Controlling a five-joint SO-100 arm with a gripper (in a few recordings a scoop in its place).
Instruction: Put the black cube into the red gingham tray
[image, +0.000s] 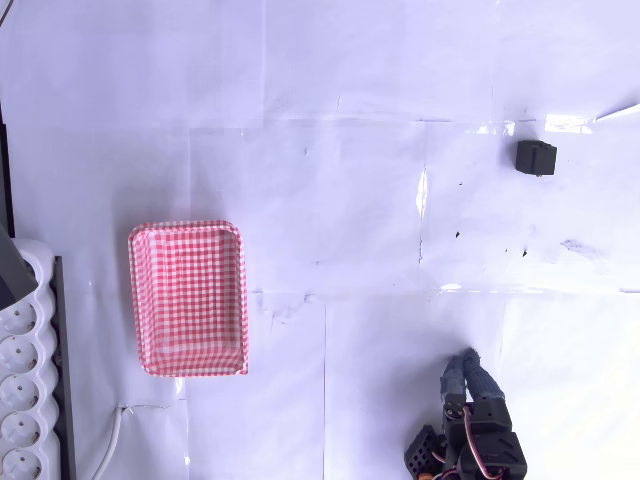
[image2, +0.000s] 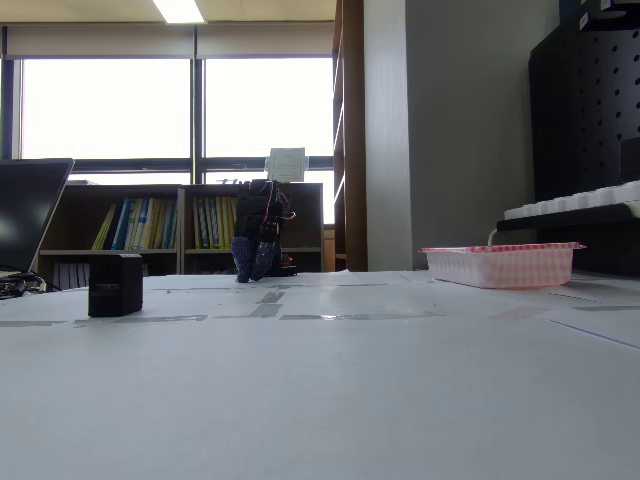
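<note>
We see bare white tabletop (image: 350, 220) between black cube (image: 536, 157), top right overhead, and red gingham tray (image: 188, 298), left. Hand (image: 466, 364), bottom right, looks pressed together, empty, well apart from both.

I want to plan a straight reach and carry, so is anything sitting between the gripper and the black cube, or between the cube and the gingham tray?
Nothing visible blocks either path. In the overhead view, only bare white table lies between the gripper and the black cube, and between the cube and the red gingham tray. The power strip lies beyond the tray.
</note>
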